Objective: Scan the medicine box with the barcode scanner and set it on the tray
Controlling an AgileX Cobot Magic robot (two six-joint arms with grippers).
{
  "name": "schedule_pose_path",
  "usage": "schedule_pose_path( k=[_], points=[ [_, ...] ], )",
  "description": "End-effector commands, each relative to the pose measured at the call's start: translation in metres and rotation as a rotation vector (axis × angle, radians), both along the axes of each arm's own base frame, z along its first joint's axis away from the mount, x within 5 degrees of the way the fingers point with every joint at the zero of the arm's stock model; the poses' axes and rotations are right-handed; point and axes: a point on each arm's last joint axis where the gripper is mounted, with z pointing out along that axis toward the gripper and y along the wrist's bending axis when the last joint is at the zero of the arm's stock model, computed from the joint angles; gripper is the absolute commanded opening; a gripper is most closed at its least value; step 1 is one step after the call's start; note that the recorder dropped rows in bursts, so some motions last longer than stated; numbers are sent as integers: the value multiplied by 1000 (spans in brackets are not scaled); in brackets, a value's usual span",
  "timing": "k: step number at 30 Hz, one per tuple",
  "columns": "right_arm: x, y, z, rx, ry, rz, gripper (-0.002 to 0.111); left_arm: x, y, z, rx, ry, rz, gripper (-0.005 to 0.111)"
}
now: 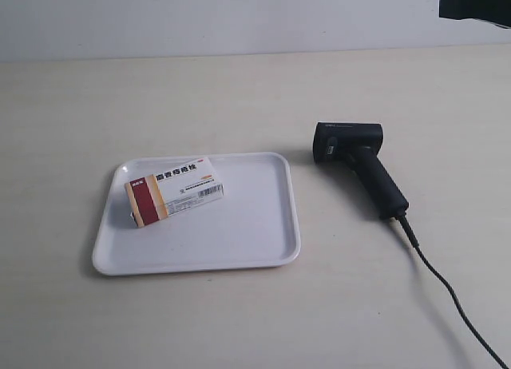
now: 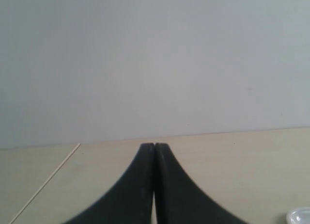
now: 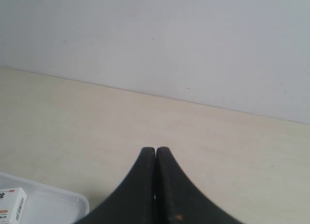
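The medicine box, white with a dark red and tan end, lies flat in the left half of the white tray. To the tray's right the black barcode scanner lies on its side on the table, its cable trailing toward the near right. My left gripper is shut with nothing in it, above bare table. My right gripper is shut and empty too; its view catches a tray corner and an end of the box. Neither gripper touches any object.
A dark piece of equipment sits at the exterior view's top right corner. A pale wall stands behind the beige table. A white rim shows at the edge of the left wrist view.
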Motion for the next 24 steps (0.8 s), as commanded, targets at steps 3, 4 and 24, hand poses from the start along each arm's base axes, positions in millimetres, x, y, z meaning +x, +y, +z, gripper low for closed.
schedule_pose_path(
  k=[3,4,24],
  points=[
    [-1,0,1,4,-13,1,0,0,-3,-2,29,8,-31,2],
    [-1,0,1,4,-13,1,0,0,-3,-3,22,18,-37,2],
    [-1,0,1,6,-12,1,0,0,-2,-20,-156,192,-19,2]
  ],
)
